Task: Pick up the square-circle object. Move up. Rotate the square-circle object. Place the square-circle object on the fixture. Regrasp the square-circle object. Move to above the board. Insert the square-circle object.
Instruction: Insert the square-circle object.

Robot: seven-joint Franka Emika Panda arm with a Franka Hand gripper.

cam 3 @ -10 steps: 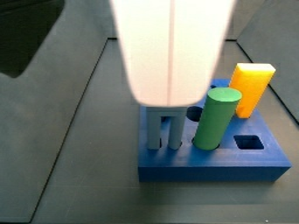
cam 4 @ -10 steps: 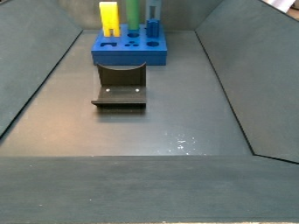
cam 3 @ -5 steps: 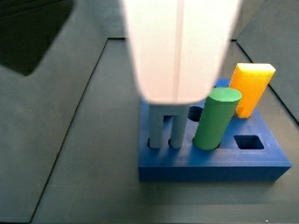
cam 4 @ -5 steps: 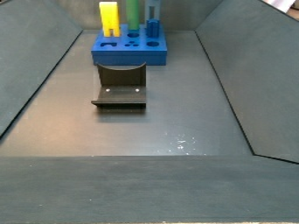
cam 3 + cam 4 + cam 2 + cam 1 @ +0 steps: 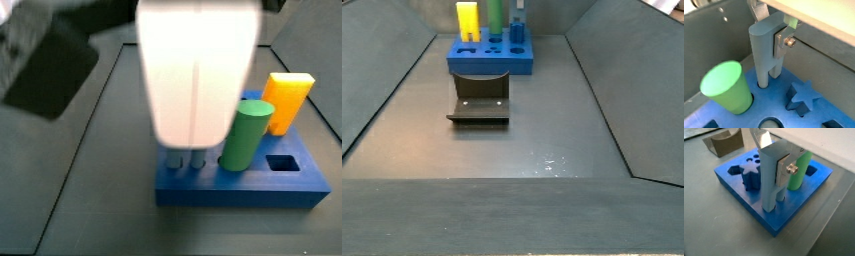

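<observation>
Wrist view: end effector (image 5: 774, 45) grips the upright square-circle object (image 5: 763, 57), its lower end entering a hole in the board (image 5: 791, 213) beside the green cylinder (image 5: 725, 90), aligned for insertion.

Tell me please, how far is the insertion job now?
Already done: the square-circle object stands upright over the board, away from the fixture. In hand: the gripper holds it while its lower end enters a hole beside the green cylinder. Left: seating it fully and letting go; how deep it sits cannot be told.
</observation>
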